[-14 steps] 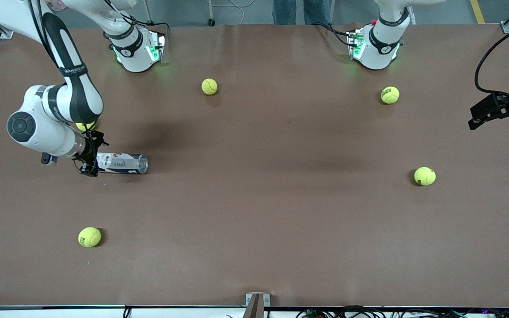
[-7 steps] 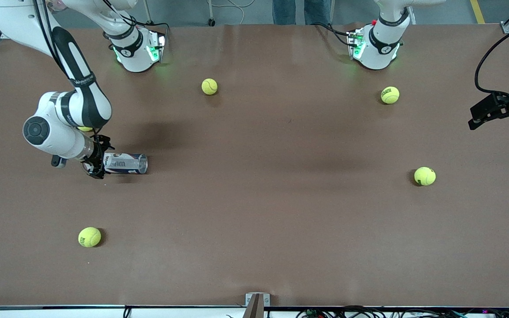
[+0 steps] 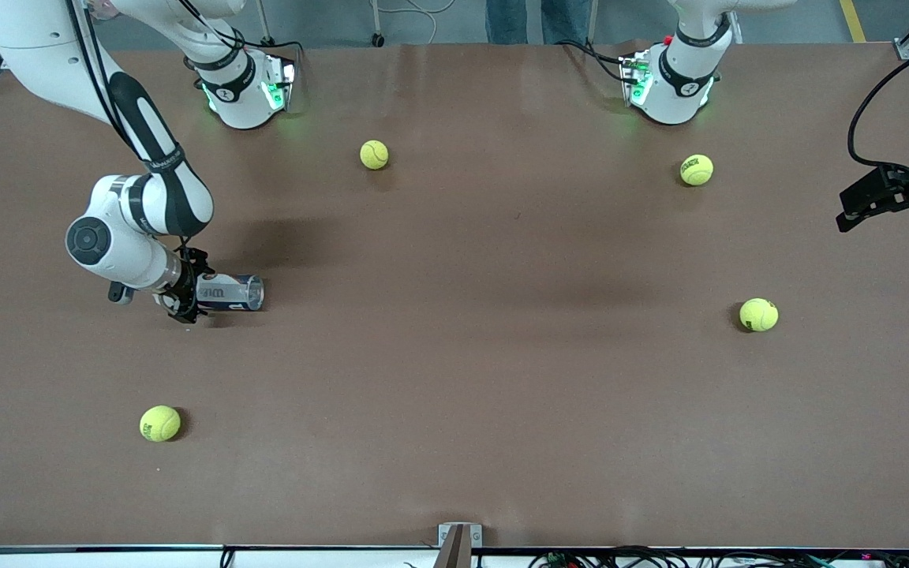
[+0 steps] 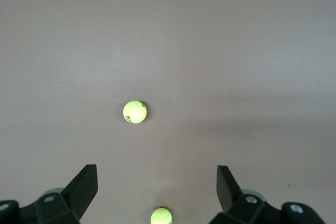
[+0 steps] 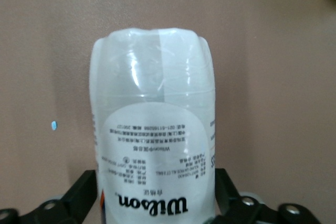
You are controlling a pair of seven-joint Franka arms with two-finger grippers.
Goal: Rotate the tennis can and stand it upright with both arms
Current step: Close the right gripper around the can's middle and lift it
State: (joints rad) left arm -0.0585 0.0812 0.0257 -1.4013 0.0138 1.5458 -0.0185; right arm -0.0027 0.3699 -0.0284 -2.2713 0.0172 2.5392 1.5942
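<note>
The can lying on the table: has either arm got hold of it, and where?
Cannot tell. The right gripper straddles one end of the can; contact is unclear. The left gripper is empty.

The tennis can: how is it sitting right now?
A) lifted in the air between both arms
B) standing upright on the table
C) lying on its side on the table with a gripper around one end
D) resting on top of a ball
C: the tennis can lies flat on the table, and the right gripper straddles one end, a finger on each side.
</note>
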